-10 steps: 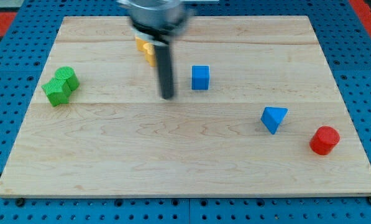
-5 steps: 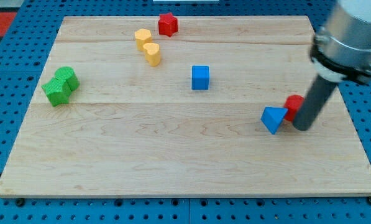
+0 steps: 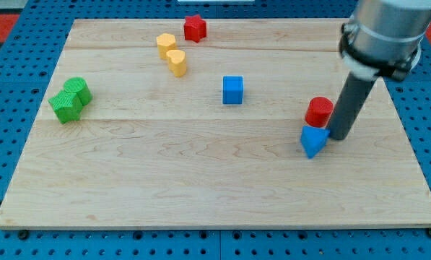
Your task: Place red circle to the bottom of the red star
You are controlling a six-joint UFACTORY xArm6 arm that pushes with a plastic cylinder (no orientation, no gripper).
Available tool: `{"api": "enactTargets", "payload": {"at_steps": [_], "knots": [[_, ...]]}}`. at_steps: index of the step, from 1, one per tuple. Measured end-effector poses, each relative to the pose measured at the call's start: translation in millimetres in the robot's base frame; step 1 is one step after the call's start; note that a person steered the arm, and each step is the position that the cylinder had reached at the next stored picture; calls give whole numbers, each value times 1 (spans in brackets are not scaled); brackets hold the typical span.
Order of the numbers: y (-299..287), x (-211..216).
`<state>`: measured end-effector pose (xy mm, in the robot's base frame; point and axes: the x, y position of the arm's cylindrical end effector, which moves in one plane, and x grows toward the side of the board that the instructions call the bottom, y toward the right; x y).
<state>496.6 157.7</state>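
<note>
The red circle (image 3: 319, 111) stands at the view's right, just above the blue triangle (image 3: 313, 141) and touching it. My tip (image 3: 338, 136) is right beside both, on their right side, close against the red circle's lower right. The red star (image 3: 195, 27) lies near the view's top edge, left of centre, far from the red circle.
A blue cube (image 3: 232, 89) sits near the board's centre. Two yellow blocks (image 3: 171, 53) lie below-left of the red star. Two green blocks (image 3: 71, 100) sit together at the view's left. The wooden board (image 3: 201, 188) rests on a blue pegboard.
My tip swung from the board's middle to the right side. The red circle has been pushed up and left from the lower right, now above the blue triangle, which shifted slightly down.
</note>
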Motion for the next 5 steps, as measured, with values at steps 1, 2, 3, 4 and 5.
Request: {"api": "enactTargets", "payload": {"at_steps": [1, 2, 3, 4, 5], "knots": [[-47, -2], [-23, 1], [-21, -1], [-21, -28], [13, -63]]}}
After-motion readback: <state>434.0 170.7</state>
